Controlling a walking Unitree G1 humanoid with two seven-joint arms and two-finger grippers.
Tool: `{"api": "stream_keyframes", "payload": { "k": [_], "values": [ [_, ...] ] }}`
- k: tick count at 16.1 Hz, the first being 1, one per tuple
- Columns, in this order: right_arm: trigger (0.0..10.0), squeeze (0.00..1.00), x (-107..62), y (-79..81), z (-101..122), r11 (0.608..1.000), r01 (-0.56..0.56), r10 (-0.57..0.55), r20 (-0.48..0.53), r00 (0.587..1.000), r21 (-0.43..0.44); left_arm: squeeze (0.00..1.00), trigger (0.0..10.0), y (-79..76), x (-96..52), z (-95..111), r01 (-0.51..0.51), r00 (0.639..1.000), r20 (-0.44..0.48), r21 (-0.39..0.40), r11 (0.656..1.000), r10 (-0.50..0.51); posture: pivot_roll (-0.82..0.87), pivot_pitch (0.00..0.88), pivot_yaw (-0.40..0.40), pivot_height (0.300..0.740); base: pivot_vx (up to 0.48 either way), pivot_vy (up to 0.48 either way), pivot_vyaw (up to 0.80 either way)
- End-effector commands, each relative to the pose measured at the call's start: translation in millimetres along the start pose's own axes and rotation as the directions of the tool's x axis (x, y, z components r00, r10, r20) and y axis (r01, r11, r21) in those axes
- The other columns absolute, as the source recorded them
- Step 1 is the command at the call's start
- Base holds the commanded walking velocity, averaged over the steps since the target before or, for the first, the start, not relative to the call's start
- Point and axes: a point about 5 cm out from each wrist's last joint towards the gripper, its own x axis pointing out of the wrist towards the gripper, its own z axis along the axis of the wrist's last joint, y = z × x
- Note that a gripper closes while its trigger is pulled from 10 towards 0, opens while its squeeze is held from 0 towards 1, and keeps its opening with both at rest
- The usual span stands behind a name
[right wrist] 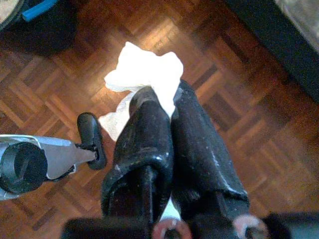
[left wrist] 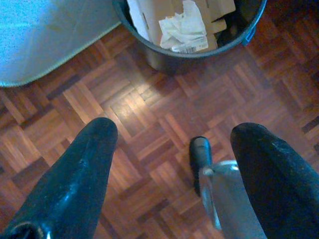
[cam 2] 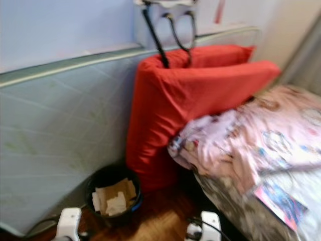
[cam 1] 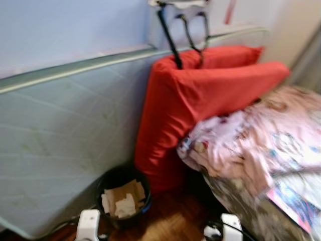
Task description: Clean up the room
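With paper already in the black bin (cam 1: 123, 198), right pincer (right wrist: 167, 107) clamps a white tissue (right wrist: 144, 74) near it, undropped; left pincer (left wrist: 169, 144) gapes empty.

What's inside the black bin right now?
The black bin holds flattened cardboard pieces with crumpled white paper on top. Anything beneath them is covered.

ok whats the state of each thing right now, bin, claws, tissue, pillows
bin: upright, partly full of cardboard and paper
left claw: open, holding nothing, above floor
right claw: shut on tissue
tissue: crumpled, pinched in claw, off the floor
pillows: none in view
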Motion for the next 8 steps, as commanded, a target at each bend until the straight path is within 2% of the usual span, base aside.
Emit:
{"api": "stream_keyframes", "payload": {
  "k": [1,8],
  "values": [
    [10.0,0.00,-1.6,-9.1,0.9,1.000,0.027,-0.027,0.008,1.000,0.005,0.00,10.0,-8.7,0.7,-2.0,0.022,1.000,-0.010,-0.004,1.000,-0.022,0.04,0.000,-0.055,0.740,0.000,0.334,0.00],
    [10.0,0.00,-1.4,-7.9,1.3,0.999,0.025,-0.026,0.019,0.999,0.021,0.00,10.0,-7.9,0.6,-1.4,0.023,1.000,-0.007,-0.001,1.000,-0.023,0.04,0.000,-0.053,0.740,0.000,0.331,0.00]
  ]
}}
